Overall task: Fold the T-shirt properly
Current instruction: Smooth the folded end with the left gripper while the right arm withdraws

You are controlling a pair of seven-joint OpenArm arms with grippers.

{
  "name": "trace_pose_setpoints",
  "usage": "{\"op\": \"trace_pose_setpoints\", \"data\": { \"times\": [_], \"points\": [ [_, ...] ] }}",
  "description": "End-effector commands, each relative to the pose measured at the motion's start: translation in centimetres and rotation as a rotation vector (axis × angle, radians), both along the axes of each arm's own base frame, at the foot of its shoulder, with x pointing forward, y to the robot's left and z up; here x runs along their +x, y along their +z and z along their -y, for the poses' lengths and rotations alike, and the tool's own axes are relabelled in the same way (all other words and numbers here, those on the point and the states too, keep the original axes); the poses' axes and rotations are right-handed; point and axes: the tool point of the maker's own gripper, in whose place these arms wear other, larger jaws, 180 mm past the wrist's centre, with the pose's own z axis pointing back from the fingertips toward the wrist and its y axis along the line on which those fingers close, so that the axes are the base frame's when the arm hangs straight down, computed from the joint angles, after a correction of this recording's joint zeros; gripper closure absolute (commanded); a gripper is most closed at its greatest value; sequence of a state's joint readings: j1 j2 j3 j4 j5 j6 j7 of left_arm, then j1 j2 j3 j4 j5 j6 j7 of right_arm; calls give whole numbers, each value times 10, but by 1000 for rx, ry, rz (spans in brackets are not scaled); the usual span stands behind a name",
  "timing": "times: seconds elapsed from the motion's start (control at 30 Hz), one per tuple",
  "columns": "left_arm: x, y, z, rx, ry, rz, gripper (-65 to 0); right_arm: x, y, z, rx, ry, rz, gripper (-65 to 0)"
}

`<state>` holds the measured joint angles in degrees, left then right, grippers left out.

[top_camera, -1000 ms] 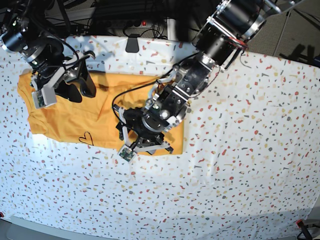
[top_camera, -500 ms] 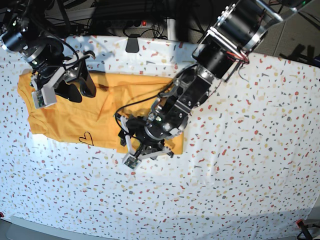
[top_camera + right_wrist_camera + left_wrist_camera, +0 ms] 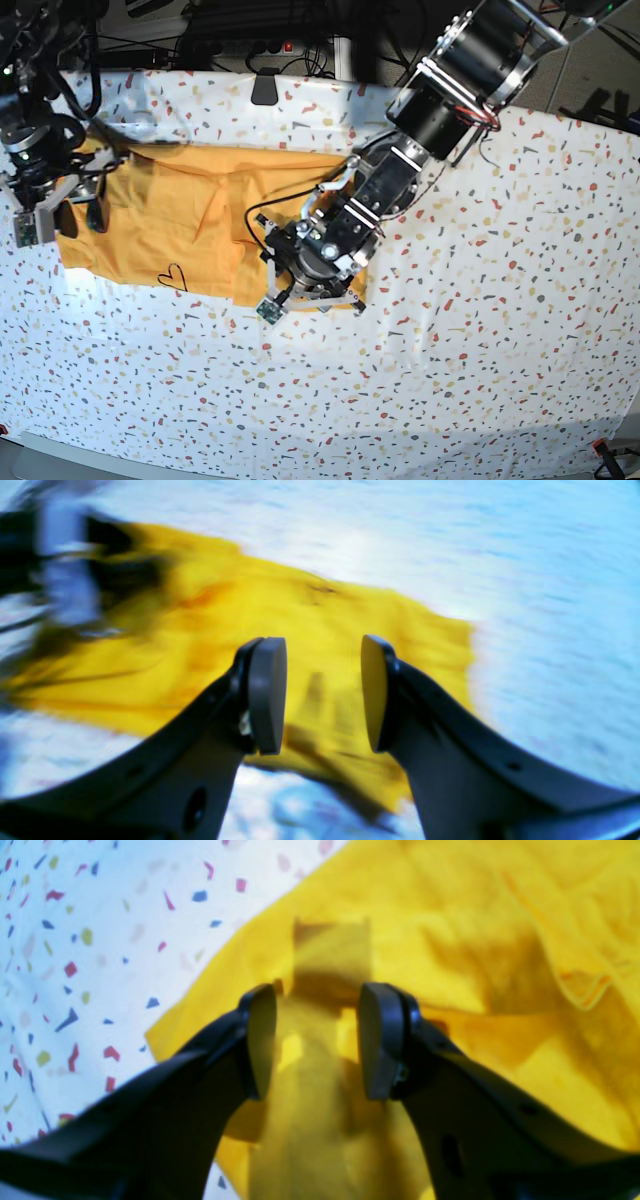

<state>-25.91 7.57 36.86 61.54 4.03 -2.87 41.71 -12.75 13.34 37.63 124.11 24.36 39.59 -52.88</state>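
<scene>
The left gripper's [image 3: 317, 1040] fingers [image 3: 262, 1040] stand parted over the near right corner of the T-shirt [image 3: 180, 225], holding nothing. The right gripper's [image 3: 320, 695] fingers [image 3: 267, 700] are likewise apart and empty above the shirt's left end. The yellow shirt lies spread on the speckled table cloth [image 3: 480, 330], left of centre, its small black heart [image 3: 174, 275] near the near edge

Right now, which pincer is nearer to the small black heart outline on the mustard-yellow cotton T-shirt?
Right. The left pincer hangs over the mustard-yellow cotton T-shirt at its near edge, well to the right of the small black heart outline. The right pincer is nearer, at the shirt's opposite end.
</scene>
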Motion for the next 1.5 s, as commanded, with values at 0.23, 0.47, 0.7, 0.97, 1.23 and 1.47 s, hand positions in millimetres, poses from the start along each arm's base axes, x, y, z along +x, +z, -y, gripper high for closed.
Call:
{"op": "trace_pose_setpoints", "data": {
  "times": [0.23,0.47,0.7,0.97,1.23,1.47],
  "points": [
    [12,21,7,-15,-1,45,-260,-4,31,42,-41,-69,117,-446],
    [1,9,8,-17,-3,17,-260,9,53,21,93,7,215,-471],
    [-7,2,10,-32,-7,11,-260,18,53,12,146,33,152,-471],
    [-7,2,10,-30,-6,9,-260,20,52,15,132,19,115,-471],
    [-5,-2,0,-11,1,8,-260,30,40,60,65,-90,112,-471],
    [-4,-20,-37,52,31,-2,-260,32,-37,143,276,-225,-178,-471]
  ]
}}
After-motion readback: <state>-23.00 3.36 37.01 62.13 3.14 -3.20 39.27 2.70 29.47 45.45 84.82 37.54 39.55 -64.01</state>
